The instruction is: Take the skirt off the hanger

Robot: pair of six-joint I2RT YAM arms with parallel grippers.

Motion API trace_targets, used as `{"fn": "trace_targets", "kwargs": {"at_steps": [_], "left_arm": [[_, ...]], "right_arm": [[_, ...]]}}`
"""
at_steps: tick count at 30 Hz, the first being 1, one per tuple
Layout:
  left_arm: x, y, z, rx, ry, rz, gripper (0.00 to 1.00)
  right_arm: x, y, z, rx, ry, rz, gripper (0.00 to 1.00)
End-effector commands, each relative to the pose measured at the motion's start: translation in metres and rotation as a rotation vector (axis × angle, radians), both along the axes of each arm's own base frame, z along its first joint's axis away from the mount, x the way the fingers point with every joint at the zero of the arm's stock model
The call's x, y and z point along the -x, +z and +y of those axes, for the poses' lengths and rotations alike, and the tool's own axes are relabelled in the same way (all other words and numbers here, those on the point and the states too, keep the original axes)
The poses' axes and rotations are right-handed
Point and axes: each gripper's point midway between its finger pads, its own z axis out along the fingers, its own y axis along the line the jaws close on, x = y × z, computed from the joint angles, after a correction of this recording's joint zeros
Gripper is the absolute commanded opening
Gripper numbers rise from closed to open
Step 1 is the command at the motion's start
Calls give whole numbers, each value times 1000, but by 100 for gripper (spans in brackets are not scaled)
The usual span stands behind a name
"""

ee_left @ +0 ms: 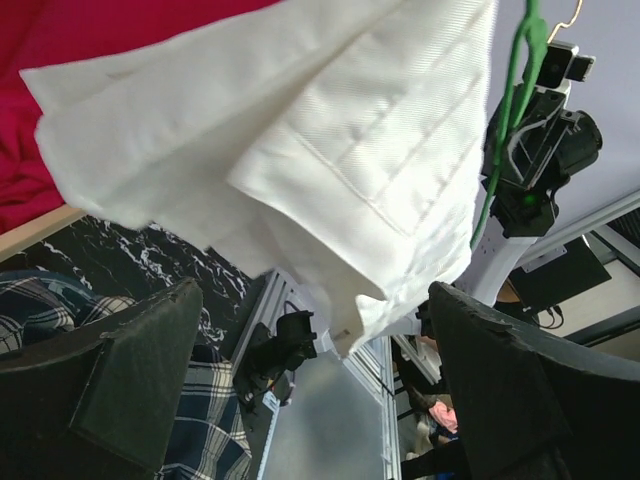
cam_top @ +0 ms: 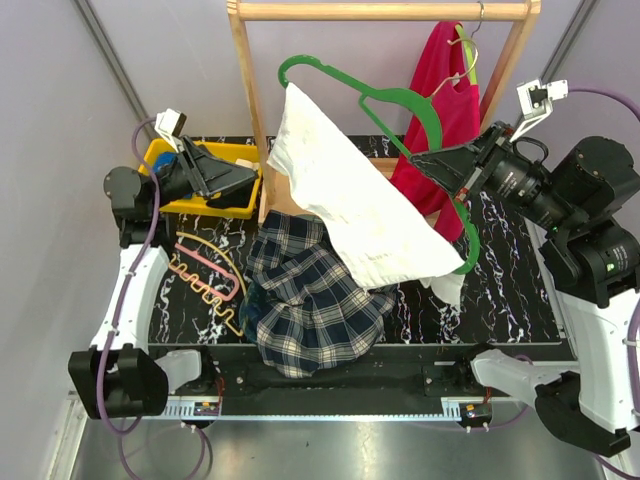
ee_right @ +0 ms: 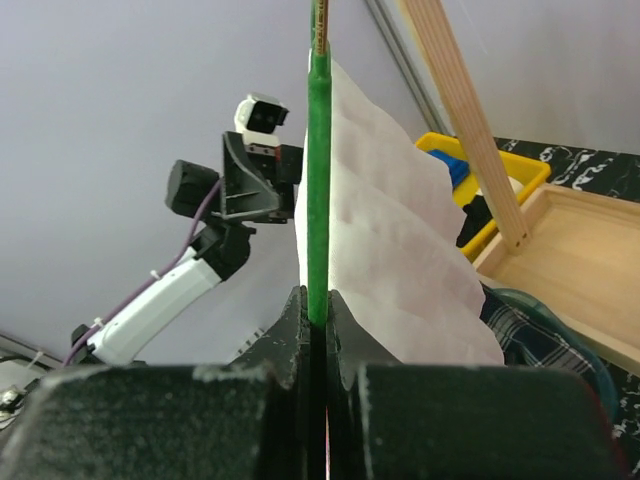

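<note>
A white skirt hangs on a green hanger held tilted in the air above the table's middle. My right gripper is shut on the hanger's right arm; in the right wrist view the green bar is pinched between the jaws, with the skirt behind it. My left gripper is open and empty, left of the skirt and apart from it. In the left wrist view the skirt hangs above and ahead of the open jaws, and the hanger shows at the far right.
A plaid garment lies crumpled on the black marble table under the skirt. Pink and yellow hangers lie at the left. A yellow bin stands behind the left gripper. A wooden rack holds a red garment at the back.
</note>
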Motion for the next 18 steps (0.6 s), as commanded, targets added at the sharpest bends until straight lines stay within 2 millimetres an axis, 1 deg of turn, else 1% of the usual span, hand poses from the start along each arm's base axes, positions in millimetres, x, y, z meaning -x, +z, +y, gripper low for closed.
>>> {"fn": "trace_targets", "kwargs": {"at_steps": [1,3,7,11,12,13,18], "left_arm": [[1,-2,-1,-27,-9,-86,99],[-2,-2,0,-25,-5,-91,99],[-1,7,-1,-6,-10,-126,99],[-7,7,-1,6,-19,-114,99],[-6,11,-1,9,-24,-143,99],[-4,14,-1,28,-36,-119,99],[2,19,-10,57,-75,-138,99]], "right_arm": [[27,40,1,-112,75,-112,0],[28,37,2,-116,84,-97,0],[33,36,2,-134,99,-83,0],[35,35,4,-148,115,-74,0],[34,34,5,-152,116,-65,0],[35,33,5,-155,120,-62,0],[31,30,10,-180,143,-49,0]]}}
